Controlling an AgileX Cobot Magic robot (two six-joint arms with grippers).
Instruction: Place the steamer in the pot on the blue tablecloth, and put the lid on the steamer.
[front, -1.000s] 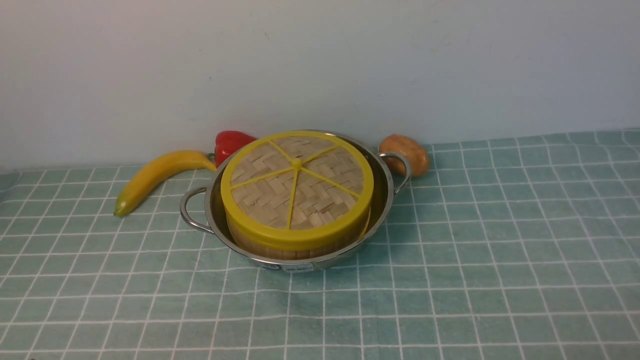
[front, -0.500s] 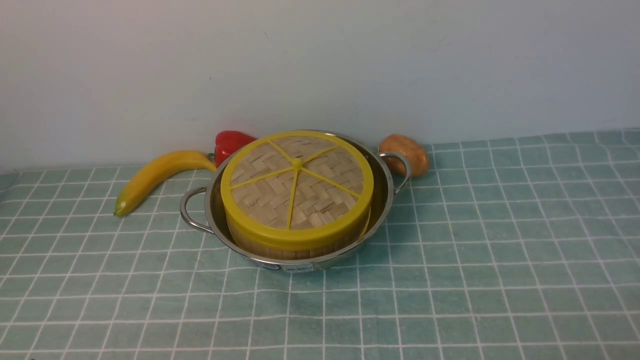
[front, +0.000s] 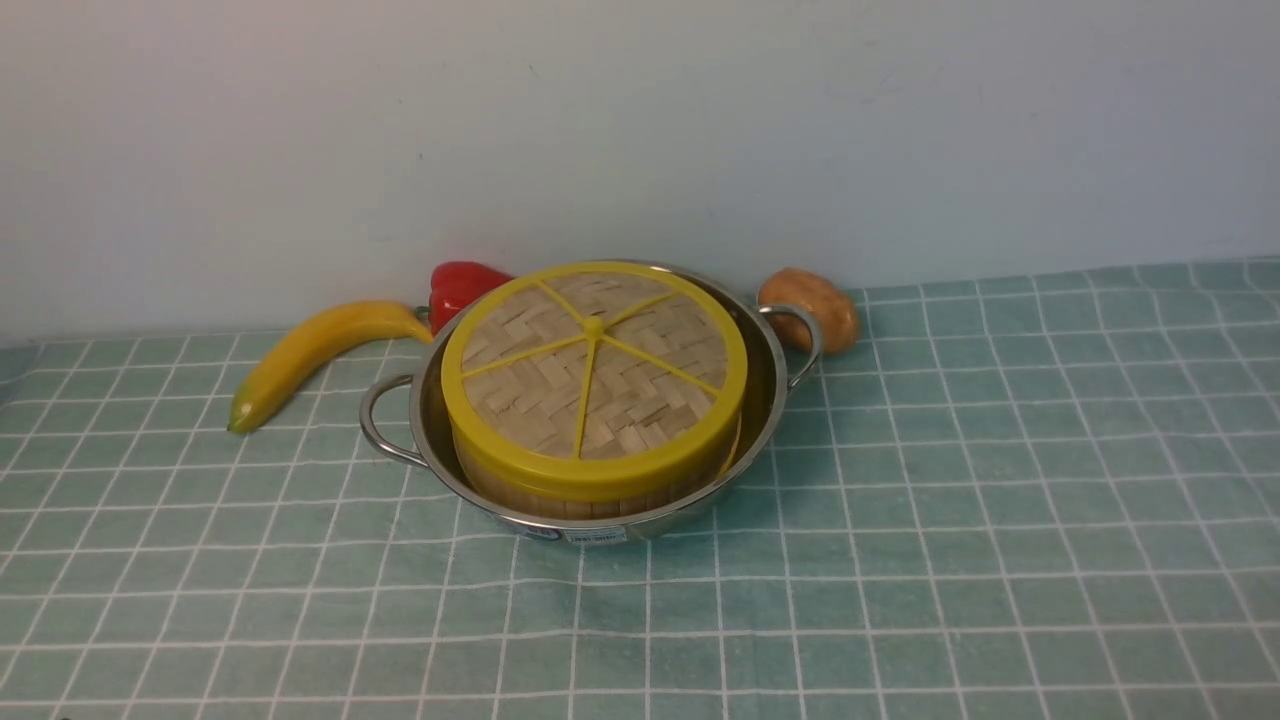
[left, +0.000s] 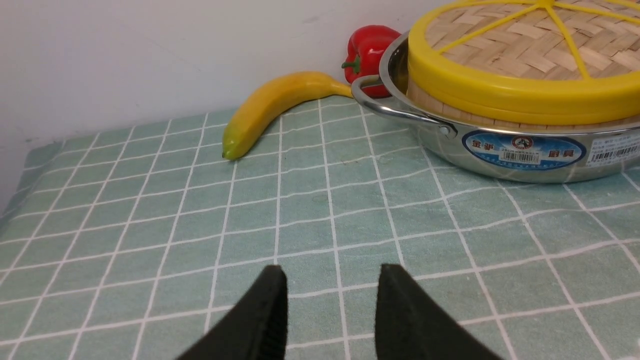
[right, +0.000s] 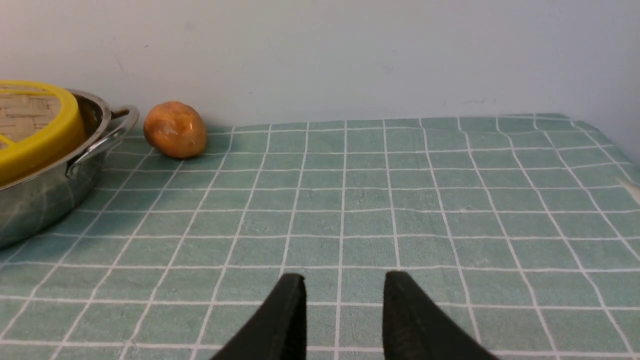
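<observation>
**Lidded steamer sits in the pot; both grippers empty above the cloth**

The pot (front: 600, 420), wide, shallow and shiny steel with two loop handles and a blue-and-white label on its side, stands on the blue tablecloth (front: 950, 520), a pale blue-green cloth checked with a white grid; the pot is toward the back wall, a little left of centre in the front view. Inside it sits the steamer (front: 590, 497), of which only a band of pale bamboo wall shows below the cover; the lid (front: 594, 375) lies flat on top, a woven bamboo disc with a thick yellow rim and five yellow spokes meeting at a central hub.

Behind the pot a red pepper (front: 462, 287) touches or nearly touches its rim; a banana (front: 318, 355) lies to the left of the pot; a brown potato (front: 810, 305) rests just beyond the right handle.

The left gripper (left: 331, 295) is over bare cloth, its jaws parted with nothing between them; the right gripper (right: 344, 300) likewise, jaws spread and empty, well apart from the pot.
</observation>
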